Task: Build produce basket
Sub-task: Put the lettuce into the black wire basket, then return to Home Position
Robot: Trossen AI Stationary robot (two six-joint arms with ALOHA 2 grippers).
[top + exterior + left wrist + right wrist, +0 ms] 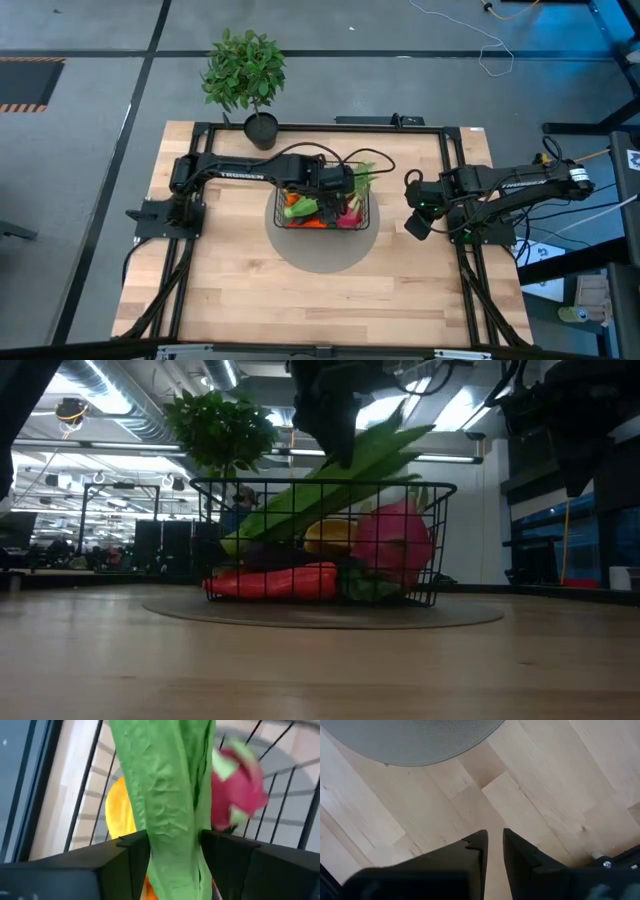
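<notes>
The black wire-mesh basket (322, 207) stands on a round grey mat (320, 245) at the table's middle. It holds a pink dragon fruit (392, 543), a red piece (272, 581), and yellow and orange produce (120, 810). My left gripper (335, 181) is above the basket, opening around long green stalks (340, 485) that slant across the basket, with their leafy end past its right rim. My right gripper (495, 842) hangs over bare wood at the table's right, with its fingers nearly together and empty. My left gripper is releasing the green stalks (175, 850) from between its two fingers, which lie across them. The fingers come from above, pointing down into the basket. The stalks slant, with their lower end down among the produce and their leafy end (400, 440) raised above the rim.
A leafy potted plant (245, 80) stands at the table's far edge, behind the left arm. Black frame rails (452, 200) run along the table's sides. Bare wood (320, 300) lies between the mat and the near edge.
</notes>
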